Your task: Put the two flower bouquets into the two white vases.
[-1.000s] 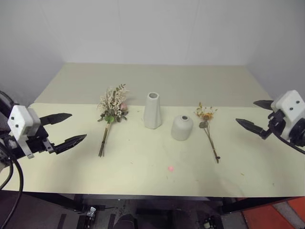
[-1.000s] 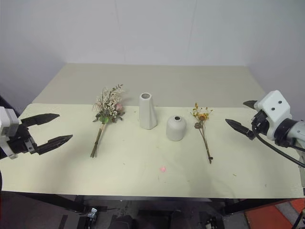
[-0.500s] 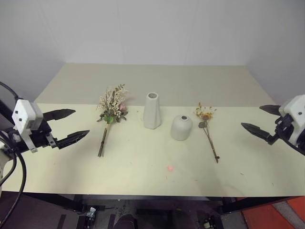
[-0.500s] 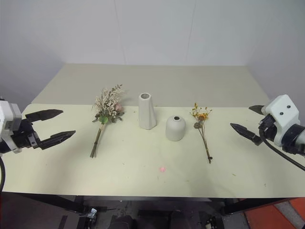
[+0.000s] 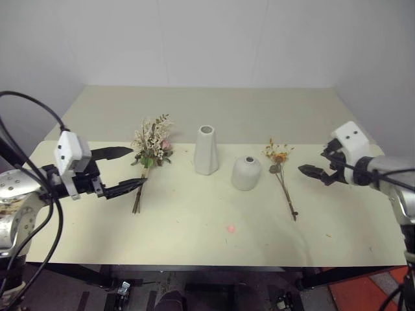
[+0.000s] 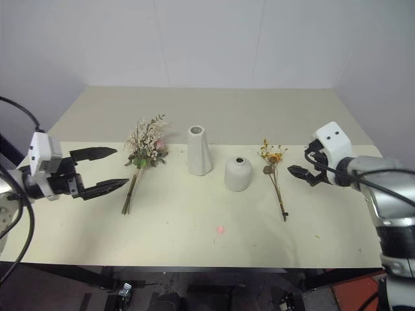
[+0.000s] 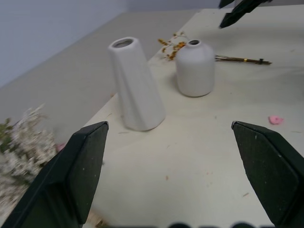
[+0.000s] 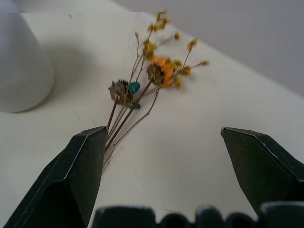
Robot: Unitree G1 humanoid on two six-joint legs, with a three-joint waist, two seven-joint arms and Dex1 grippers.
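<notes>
- Left eye view: table [image 5: 194,240] w/ four task items lying/standing in a row across it, all well apart from the table's edges.
- Tall vase [image 5: 206,150] standing upright near centre; squat vase [image 5: 247,173] standing upright just beside it on the robot's right, slightly nearer the robot. Not touching each other.
- Full bunch [image 5: 152,146] lying flat to the left of tall vase, cream heads w/ pink bloom pointing away from the robot, stems [image 5: 139,194] trailing toward it.
- Orange sprig [image 5: 280,162] lying flat to the right of squat vase, flower end far, thin stem running toward the near edge.
- Left gripper [image 5: 130,170] hanging over the table beside the bunch's stems, fingers spread wide, holding nothing; its near fingertip looking just beside the stems, contact can't be told.
- Right gripper [image 5: 318,165] hovering to the right of the sprig, pointing toward it, apart from it, jaws wide, empty.
- Left wrist view: both fingers [image 7: 71,175] framing tall vase [image 7: 135,85] and squat vase [image 7: 194,69]; cream sprigs of the bunch [image 7: 21,152] showing at one side; sprig [image 7: 173,45] lying behind squat vase.
- Right wrist view: fingers [image 8: 76,171] standing wide apart w/ sprig's [image 8: 156,71] orange heads ahead btwn them, stems running toward one finger; squat vase [image 8: 21,66] at the side.
- Small pink spot [image 5: 231,228] lying on the table near the front, apart from everything.
</notes>
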